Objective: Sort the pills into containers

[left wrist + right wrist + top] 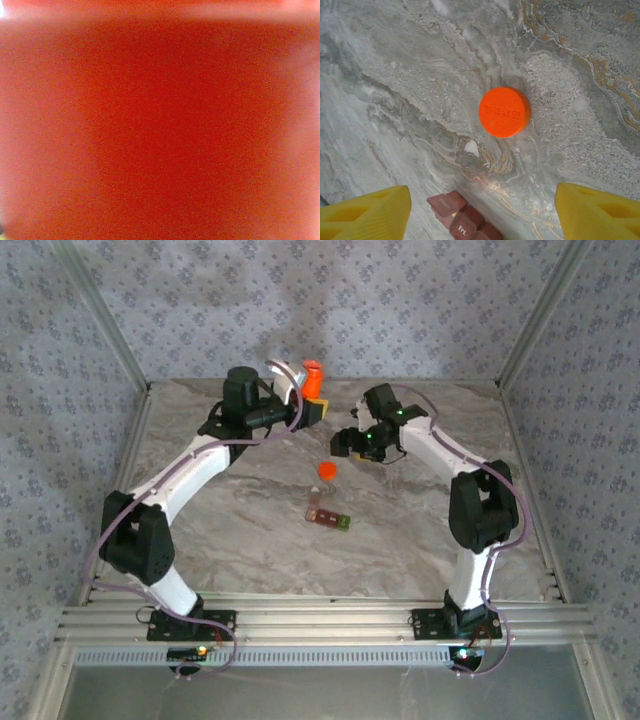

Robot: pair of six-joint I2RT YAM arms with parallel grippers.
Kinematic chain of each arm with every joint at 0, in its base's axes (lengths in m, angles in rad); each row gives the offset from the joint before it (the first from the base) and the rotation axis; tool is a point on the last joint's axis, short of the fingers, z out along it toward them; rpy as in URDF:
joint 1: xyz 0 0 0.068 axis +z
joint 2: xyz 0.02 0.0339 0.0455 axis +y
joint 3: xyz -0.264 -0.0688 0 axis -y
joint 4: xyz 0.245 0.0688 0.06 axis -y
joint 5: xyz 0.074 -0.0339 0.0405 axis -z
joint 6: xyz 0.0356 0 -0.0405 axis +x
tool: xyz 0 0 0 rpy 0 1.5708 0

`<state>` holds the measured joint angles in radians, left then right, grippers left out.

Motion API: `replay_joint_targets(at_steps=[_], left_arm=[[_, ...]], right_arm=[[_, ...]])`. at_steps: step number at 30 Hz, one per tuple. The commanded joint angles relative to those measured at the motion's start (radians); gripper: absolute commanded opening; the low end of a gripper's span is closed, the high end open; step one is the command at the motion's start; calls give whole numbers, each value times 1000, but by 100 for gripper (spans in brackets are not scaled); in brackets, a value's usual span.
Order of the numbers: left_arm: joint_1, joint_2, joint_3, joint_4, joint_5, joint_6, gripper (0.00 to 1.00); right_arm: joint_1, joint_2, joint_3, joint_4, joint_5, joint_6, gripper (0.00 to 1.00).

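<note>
Gripping an orange bottle [313, 378] between its yellow fingers, the left gripper [316, 407] reached over the far part of the marble table [250, 540], the bottle pressed close against its wrist camera. The right gripper [484, 194] hung above the table with its jaws spread wide and nothing between them. An orange cap [504, 111] lay flat just ahead of its fingertips, touching neither. The containers [462, 220], a dark red-brown strip with one lid marked "Fri.", lay beneath that gripper between its two fingers, green end toward the right arm's side. A small white speck [471, 147] between cap and strip was too small to identify.
</note>
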<state>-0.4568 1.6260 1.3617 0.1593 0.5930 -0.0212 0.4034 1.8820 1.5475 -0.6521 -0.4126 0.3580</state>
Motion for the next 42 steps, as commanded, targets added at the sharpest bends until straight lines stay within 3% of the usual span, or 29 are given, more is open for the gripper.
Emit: replay_joint_targets(at_steps=[1,7,11,14,20,27,42], left_arm=[[7,-56,-12,54,9,-10,0],[18,-48,11,40,109,-53,0],[18,3,111,-29,230,-95,0],[15,47,182,-51,302,-139,0],[-9,140,339,-169,386,-137,0],[-47,225,504,-363,421,-72,0],[-75,258,580,-415,427,-58,0]], right_arm=[[-42,-12,28,-13,-12,21,78],[-175,-188,-80,208,-169,175,77],[-281,-350,-154,442,-322,234,80],[-319,-405,-128,514,-422,229,83],[-289,-399,-37,594,-530,222,85],[-217,-358,66,574,-537,173,86],[-149,-306,101,573,-530,171,85]])
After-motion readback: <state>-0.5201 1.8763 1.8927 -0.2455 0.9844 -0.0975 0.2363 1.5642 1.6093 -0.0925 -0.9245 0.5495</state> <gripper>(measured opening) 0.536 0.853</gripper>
